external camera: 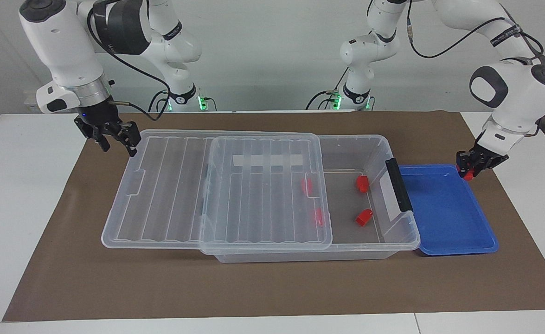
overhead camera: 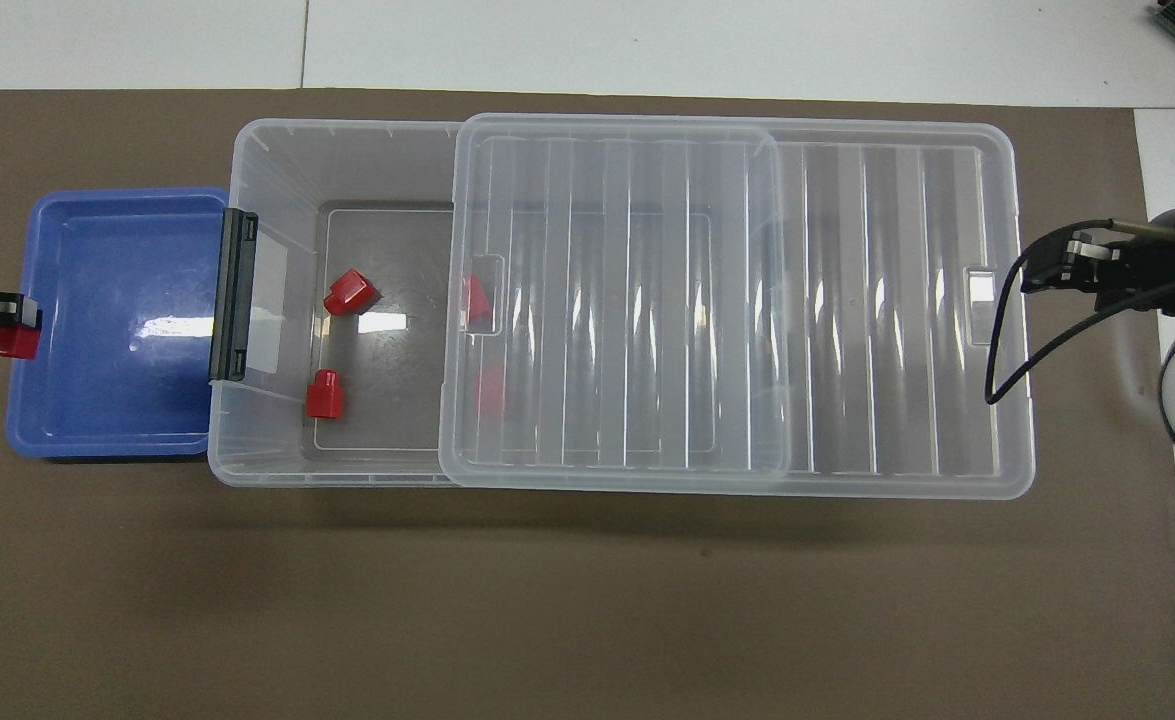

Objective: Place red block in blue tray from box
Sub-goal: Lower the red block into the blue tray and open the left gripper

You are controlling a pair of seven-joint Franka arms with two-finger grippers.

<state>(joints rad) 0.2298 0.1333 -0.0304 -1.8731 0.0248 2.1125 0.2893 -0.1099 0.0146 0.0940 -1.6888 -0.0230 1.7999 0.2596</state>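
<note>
My left gripper (external camera: pixel 469 169) is shut on a red block (external camera: pixel 468 175) and holds it in the air over the blue tray's (external camera: pixel 444 218) outer rim, at the left arm's end of the table. In the overhead view the gripper (overhead camera: pixel 5 320) and held block (overhead camera: pixel 9 342) sit at the tray's (overhead camera: pixel 107 400) rim. The clear box (external camera: pixel 400 241) lies beside the tray. Its lid (external camera: pixel 170 185) is slid toward the right arm's end. Two red blocks (external camera: pixel 362 183) (external camera: pixel 364 217) lie uncovered in the box, and two more (external camera: pixel 306 186) (external camera: pixel 318 217) show under the lid. My right gripper (external camera: pixel 117 143) is open and empty by the lid's end.
A brown mat (external camera: pixel 272 287) covers the table under the box and tray. The box's black handle (external camera: pixel 398 184) stands between the box's inside and the tray. The tray's floor is bare.
</note>
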